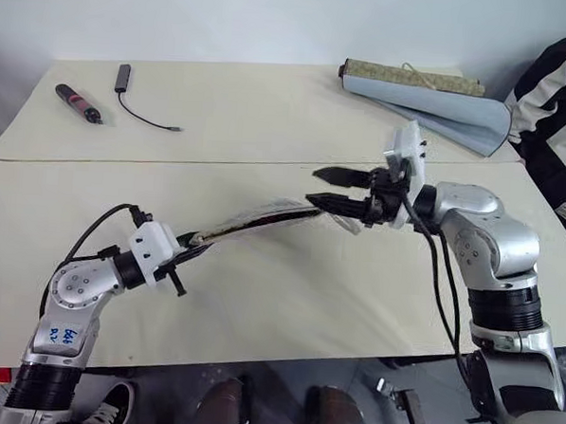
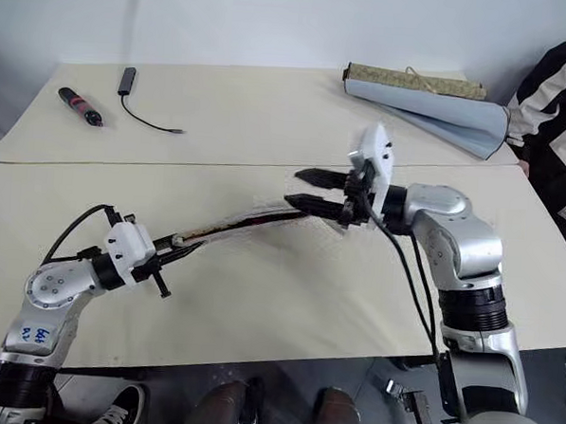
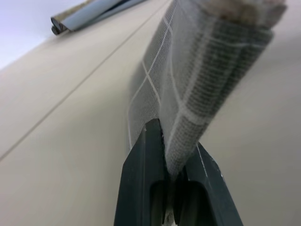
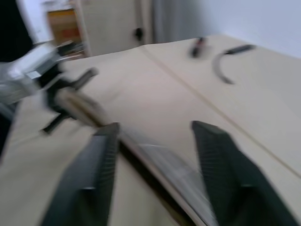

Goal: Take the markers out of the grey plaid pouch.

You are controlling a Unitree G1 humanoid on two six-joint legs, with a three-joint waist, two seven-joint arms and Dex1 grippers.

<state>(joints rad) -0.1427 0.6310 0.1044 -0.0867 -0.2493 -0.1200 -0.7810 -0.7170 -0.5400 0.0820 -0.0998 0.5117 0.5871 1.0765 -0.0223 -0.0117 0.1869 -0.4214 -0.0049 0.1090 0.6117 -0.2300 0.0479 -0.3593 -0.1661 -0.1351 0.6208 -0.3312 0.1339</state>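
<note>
You have the grey plaid pouch [image 1: 254, 220] pinched in the left gripper [image 1: 188, 254]; the right gripper [image 1: 336, 190], jaws spread at its far end, must next reach inside for markers.

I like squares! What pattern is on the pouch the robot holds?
Grey with white grid lines, like squares. The grey plaid pouch shows best in the left wrist view.

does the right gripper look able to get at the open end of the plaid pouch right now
Probably yes. The right gripper is open at the raised end of the grey plaid pouch, which the left gripper holds off the table by its other end; nothing sits between them.
</note>
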